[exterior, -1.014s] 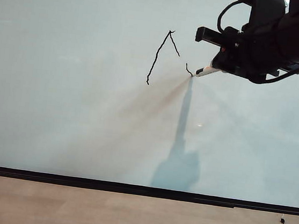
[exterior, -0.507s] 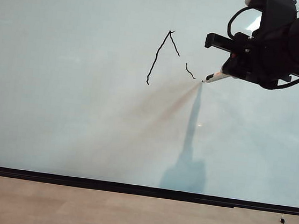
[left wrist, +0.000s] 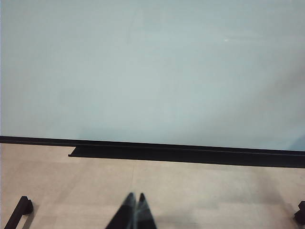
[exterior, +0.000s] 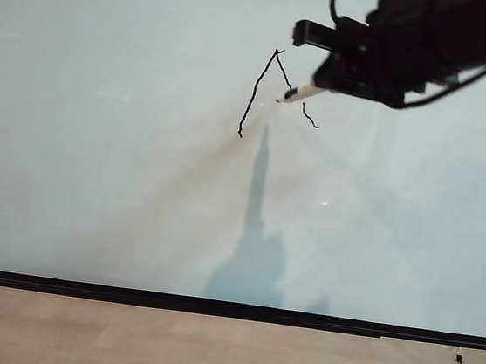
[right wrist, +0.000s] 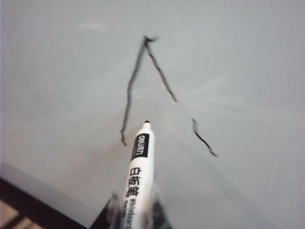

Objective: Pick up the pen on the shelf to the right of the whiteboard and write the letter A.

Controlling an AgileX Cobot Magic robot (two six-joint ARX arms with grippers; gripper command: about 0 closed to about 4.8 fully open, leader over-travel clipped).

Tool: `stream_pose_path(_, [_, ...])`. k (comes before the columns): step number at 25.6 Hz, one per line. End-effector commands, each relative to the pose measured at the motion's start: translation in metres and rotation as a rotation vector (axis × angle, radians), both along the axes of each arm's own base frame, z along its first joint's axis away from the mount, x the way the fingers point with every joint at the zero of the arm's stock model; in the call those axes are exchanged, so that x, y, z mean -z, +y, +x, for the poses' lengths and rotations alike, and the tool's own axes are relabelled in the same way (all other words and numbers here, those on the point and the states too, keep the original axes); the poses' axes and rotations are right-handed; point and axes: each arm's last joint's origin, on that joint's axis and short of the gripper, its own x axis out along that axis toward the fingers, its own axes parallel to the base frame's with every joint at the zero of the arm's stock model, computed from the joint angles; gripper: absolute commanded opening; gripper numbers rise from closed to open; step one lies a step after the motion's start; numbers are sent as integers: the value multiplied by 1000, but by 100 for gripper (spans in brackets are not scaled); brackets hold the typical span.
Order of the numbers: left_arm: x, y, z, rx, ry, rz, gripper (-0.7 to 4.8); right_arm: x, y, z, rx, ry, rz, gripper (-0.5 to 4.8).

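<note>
The pen [right wrist: 138, 171] sits clamped in my right pincer [right wrist: 135, 212], barrel up between the closed jaws, dark tip aimed at the whiteboard [exterior: 95, 174]. In the exterior view the pen [exterior: 299, 92] points left and a little down from my right pincer [exterior: 329, 79], its tip hanging inside the letter A [exterior: 275, 93], between the long left leg and the broken right one. I cannot tell whether the tip touches the board or floats just off it.

The letter A [right wrist: 157, 95] has its two legs, the right one split by a gap, and no crossbar that I can see. So the bar looks like what is left, and that is where I could spoil things.

- If I press too lightly, the stroke will skip like the right leg did.
- If I press hard on this glossy surface, the pen may slide in my grip or tilt, and the line will wander.
- If I start too high or run past the legs, the letter reads wrong.
- My own arm shadows the board, so judging the tip's contact is hard.

My left pincer [left wrist: 135, 212] is closed and empty, low over the floor [left wrist: 214, 191], well away from the writing.
</note>
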Motion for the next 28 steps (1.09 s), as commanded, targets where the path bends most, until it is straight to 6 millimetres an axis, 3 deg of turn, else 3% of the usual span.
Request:
stream_pose_path(1, [-1,0,0,3,-8,4,-5,-9,5,4,-16,-23,-87,-5])
stream_pose_path(28, [-1,0,0,3,-8,4,-5,-18,19,22,-63,-55,-103,-5])
